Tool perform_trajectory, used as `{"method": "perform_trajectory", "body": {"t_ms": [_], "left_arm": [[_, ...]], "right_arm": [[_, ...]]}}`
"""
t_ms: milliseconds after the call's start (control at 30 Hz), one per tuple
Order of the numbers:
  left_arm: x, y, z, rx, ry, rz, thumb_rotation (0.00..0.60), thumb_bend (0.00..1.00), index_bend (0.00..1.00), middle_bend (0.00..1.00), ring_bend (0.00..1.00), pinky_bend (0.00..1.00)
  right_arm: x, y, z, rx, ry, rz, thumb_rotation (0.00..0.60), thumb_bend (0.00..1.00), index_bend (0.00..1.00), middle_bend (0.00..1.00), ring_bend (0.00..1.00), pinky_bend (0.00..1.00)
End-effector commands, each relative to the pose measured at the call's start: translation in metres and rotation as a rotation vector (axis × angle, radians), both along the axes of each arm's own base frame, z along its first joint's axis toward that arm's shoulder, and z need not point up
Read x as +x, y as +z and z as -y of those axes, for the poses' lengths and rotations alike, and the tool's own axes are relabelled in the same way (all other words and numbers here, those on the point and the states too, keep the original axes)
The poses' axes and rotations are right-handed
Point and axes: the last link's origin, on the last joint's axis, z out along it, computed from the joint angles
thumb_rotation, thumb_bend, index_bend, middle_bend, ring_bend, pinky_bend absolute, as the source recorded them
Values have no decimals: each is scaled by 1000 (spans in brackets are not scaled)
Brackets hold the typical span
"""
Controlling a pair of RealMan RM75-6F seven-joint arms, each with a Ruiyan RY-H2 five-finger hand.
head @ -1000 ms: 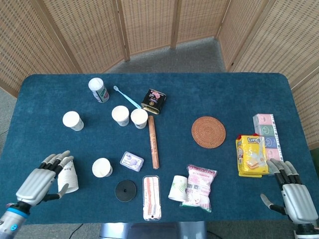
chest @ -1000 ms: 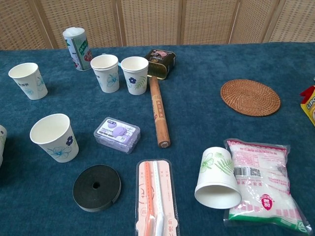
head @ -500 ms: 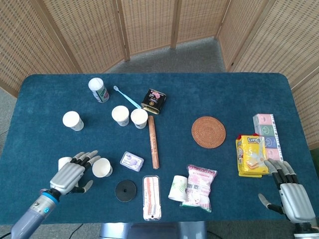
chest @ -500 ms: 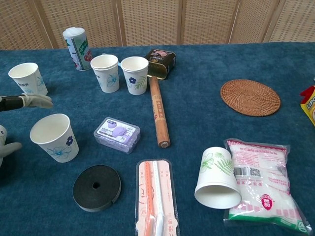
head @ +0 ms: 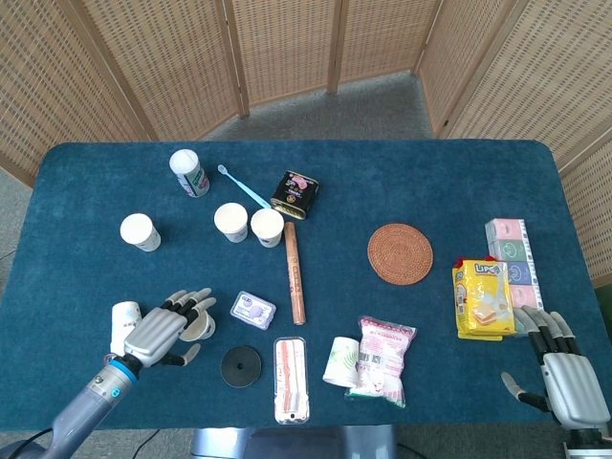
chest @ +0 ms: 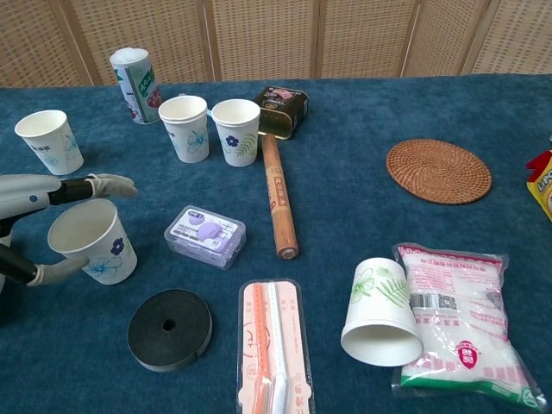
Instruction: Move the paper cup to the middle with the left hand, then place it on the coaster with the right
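Head view: left hand (head: 164,330) covers most of the paper cup (head: 199,329); contact between fingers (head: 196,306) and cup undeterminable.

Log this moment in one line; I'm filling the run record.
left hand: open around paper cup | right hand: open, idle | coaster: bare

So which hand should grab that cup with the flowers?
The left hand. Its fingers already curve around the cup, with thumb and fingers on either side. The right hand sits open at the table's near right corner, nowhere near it.
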Motion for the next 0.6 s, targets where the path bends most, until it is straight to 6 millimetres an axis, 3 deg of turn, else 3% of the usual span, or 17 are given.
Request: {"method": "perform_trajectory", "body": {"t_ms": [33, 200, 367, 600], "left_arm": [[0, -2, 0, -4, 2, 4, 500, 503, 0, 0, 0, 41], [-1, -5, -1, -10, 13, 8, 505, 503, 48, 14, 11, 126], [0, -9, -3, -16, 28, 31, 591, 504, 166, 96, 123, 382], [9, -10, -11, 6, -5, 56, 600, 542, 300, 228, 259, 499]], "right_arm": [[0, 0, 0, -1, 0, 1, 600, 304, 0, 0, 0, 0], [-1, 1, 0, -4, -4, 2, 600, 302, 0, 0, 0, 0], [-3, 1, -1, -2, -9, 4, 600, 304, 0, 0, 0, 0], [-1, 0, -2, -1, -3, 9, 600, 302, 0, 0, 0, 0]]}}
